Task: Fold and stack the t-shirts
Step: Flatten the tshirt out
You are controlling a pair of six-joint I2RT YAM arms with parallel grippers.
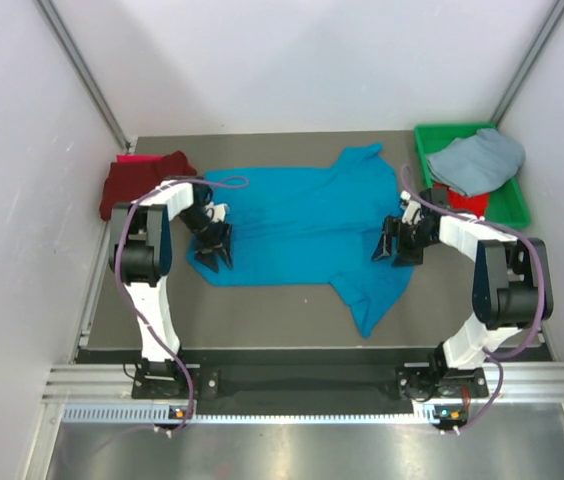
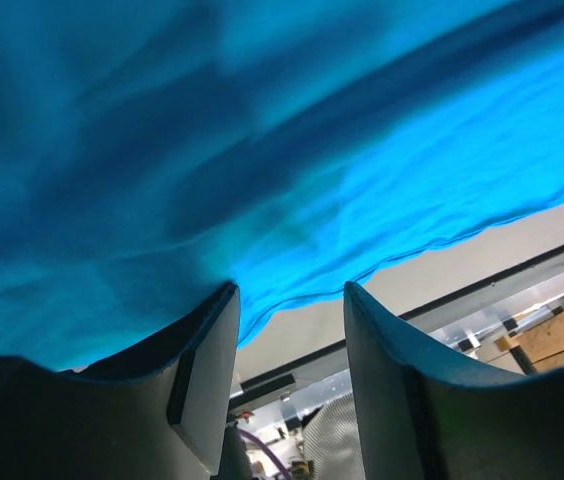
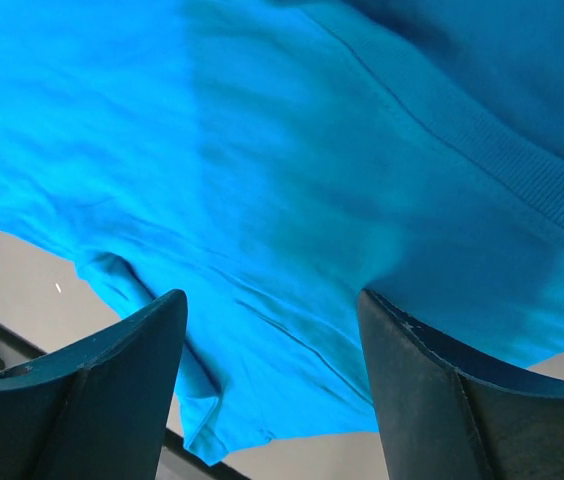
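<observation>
The right gripper [image 3: 272,300] is hovering over the turquoise-blue t-shirt [image 3: 262,150], its two dark fingers [image 3: 112,385] standing wide apart with nothing between them. The cloth is filling nearly the whole view, a ribbed band crossing one corner. Grey table [image 3: 22,280] is showing past the shirt's edge.

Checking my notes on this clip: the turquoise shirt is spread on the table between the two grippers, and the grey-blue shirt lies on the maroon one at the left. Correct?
Not quite. The grey-blue shirt lies in the green bin at the far right, not on the maroon shirt at the left; the top external view shows it. The rest stands.
</observation>
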